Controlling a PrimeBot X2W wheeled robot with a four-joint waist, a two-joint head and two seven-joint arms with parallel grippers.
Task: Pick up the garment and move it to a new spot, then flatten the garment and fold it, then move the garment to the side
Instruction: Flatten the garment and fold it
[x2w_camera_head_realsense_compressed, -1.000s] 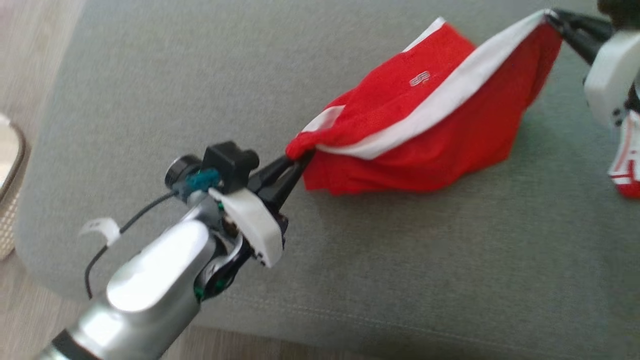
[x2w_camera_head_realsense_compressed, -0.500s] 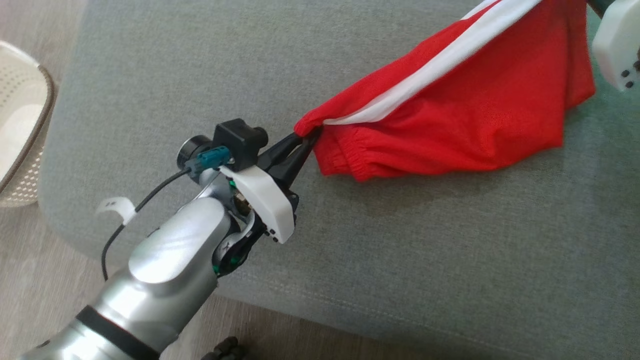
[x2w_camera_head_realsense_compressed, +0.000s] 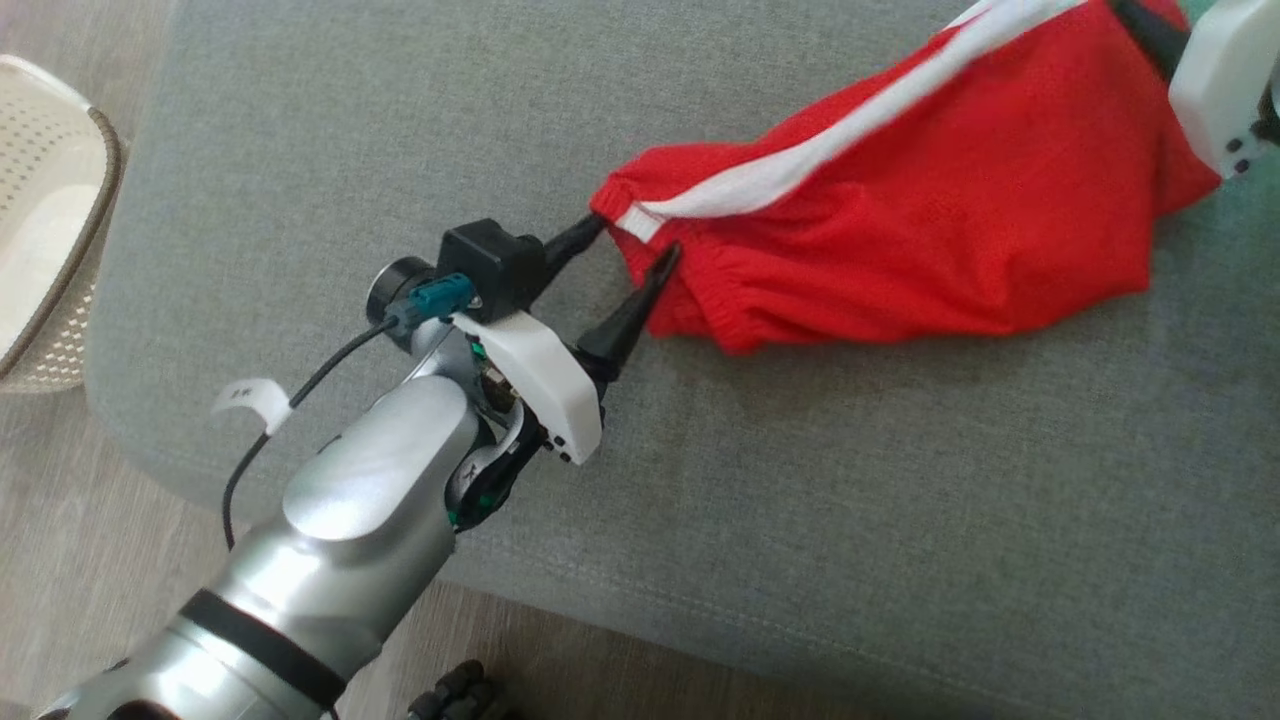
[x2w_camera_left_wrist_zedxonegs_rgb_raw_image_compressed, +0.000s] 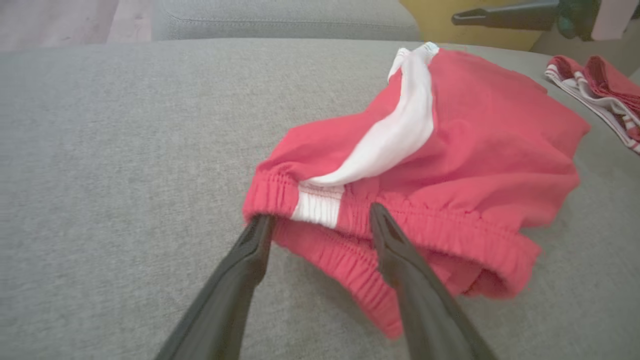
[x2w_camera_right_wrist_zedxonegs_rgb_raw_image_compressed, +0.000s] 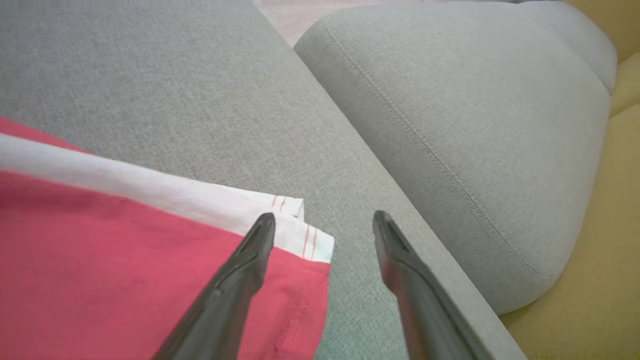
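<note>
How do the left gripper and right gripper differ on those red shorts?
The left gripper is at the shorts' elastic waistband; the right gripper is at a white-striped hem corner. Both left fingertips reach fabric, while one right fingertip is over bare cushion. Both are open, gripping nothing.

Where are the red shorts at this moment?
In the head view the red shorts lie on the grey cushion toward the upper right, waistband at the open left gripper, hem corner by the open right gripper.
</note>
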